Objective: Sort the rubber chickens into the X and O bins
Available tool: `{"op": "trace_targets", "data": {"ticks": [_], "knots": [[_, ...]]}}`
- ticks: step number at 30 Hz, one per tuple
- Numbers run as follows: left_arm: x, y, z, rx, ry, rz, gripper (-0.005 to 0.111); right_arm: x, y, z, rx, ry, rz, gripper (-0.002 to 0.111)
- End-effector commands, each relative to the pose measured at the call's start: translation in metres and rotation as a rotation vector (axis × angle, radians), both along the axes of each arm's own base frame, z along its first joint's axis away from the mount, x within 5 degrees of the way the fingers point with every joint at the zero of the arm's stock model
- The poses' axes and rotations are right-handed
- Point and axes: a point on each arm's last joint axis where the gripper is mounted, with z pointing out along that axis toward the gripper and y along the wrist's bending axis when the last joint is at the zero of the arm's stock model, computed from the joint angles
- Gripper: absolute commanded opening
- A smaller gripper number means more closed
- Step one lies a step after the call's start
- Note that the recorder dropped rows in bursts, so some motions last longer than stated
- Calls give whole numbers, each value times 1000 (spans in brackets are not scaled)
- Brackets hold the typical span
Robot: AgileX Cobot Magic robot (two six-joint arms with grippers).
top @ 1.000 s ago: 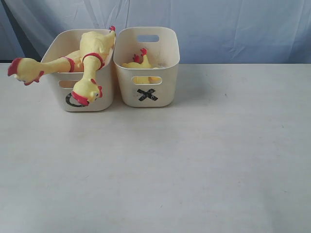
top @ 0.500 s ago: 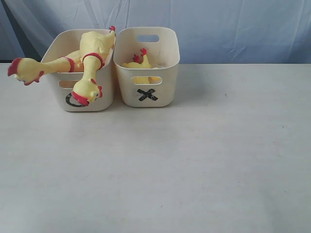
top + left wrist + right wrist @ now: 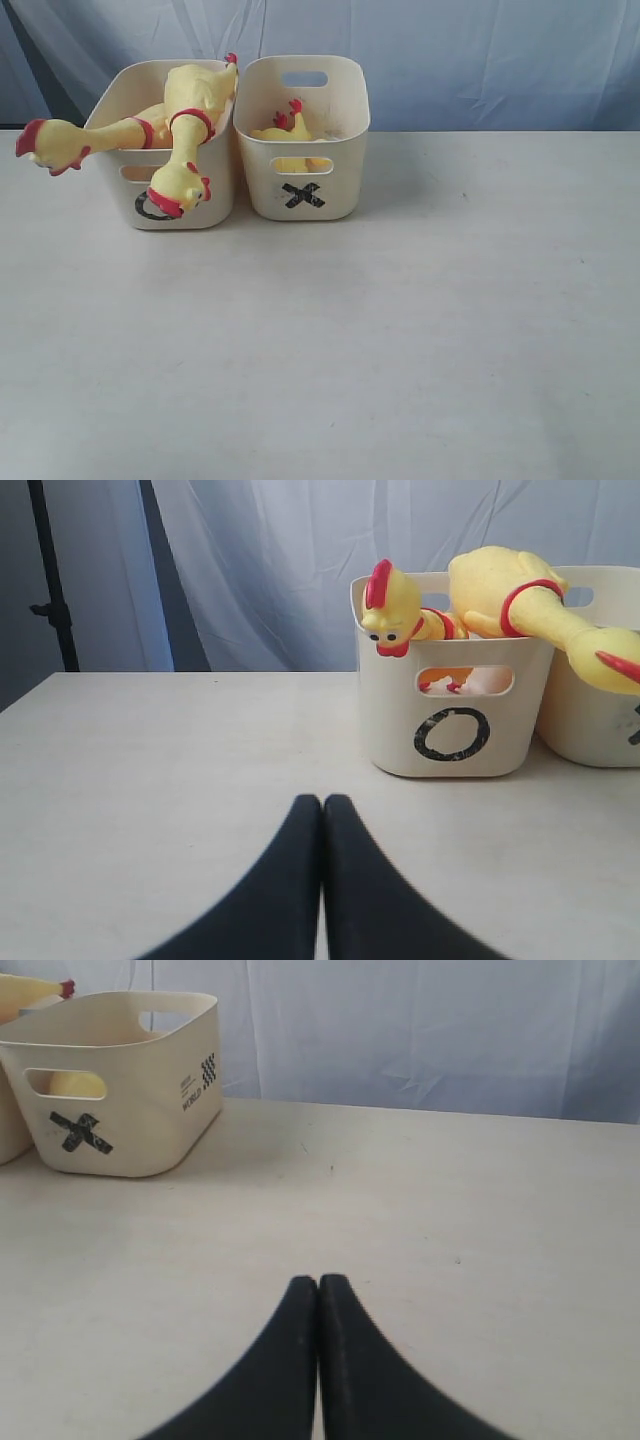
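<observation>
The left gripper [image 3: 322, 808] is seen with its black fingers pressed together and nothing held between them. Bare desk [image 3: 150, 780] lies below it, and the O bin [image 3: 390, 730] lies ahead. The right gripper [image 3: 318, 1286] is likewise closed on nothing, and the X bin [image 3: 150, 1130] is well apart from it. Both bins are set side by side at the desk edge along the blue backdrop [image 3: 480, 60], toward its left corner in the exterior view. One rubber chicken [image 3: 186, 150] is draped head-down over the O bin's front wall. A second chicken [image 3: 100, 137] is stretched out past its side. A third chicken [image 3: 285, 128] is lodged inside the X bin.
</observation>
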Motion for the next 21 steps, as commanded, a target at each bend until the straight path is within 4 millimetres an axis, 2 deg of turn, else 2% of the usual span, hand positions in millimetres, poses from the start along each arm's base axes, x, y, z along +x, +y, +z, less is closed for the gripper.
{"op": "trace_targets", "data": {"ticks": [1, 21], "knots": [[0, 0, -1, 2, -9, -6, 0, 0, 1, 0, 0, -10, 16, 0], [0, 0, 0, 0, -14, -7, 0, -1, 1, 0, 1, -6, 15, 0]]}}
